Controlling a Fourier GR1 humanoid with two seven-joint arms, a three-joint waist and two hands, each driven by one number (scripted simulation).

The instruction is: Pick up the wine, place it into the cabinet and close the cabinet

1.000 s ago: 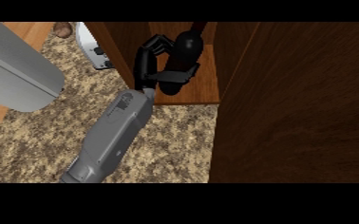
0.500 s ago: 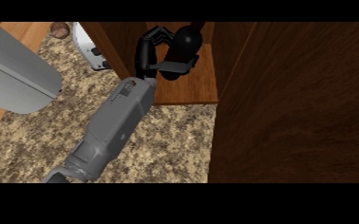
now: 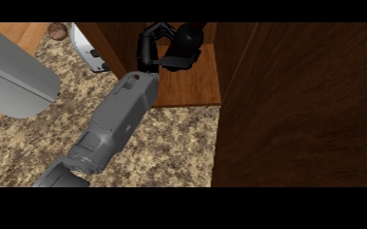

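The dark, rounded glass wine bottle [image 3: 189, 38] is held above the brown wooden cabinet shelf [image 3: 188, 85], towards its back edge, seen almost end-on from above, so its long axis runs roughly upright and away from the viewer. The black hand [image 3: 159, 53] that comes in on the grey forearm [image 3: 118, 114] is curled round the bottle from the left side, fingers wrapped over its top and thumb below it, so the bottle lies directly within the hand and slightly to its right. Which arm this is I judge to be the left one; the other hand does not show. The dark wooden cabinet door [image 3: 294, 106] stands open along the shelf's right edge, filling the right of the view, and closing it is not yet done. The speckled stone bench [image 3: 179, 145] runs below the shelf's front edge, with a grey rounded appliance [image 3: 25, 87] at its left edge.
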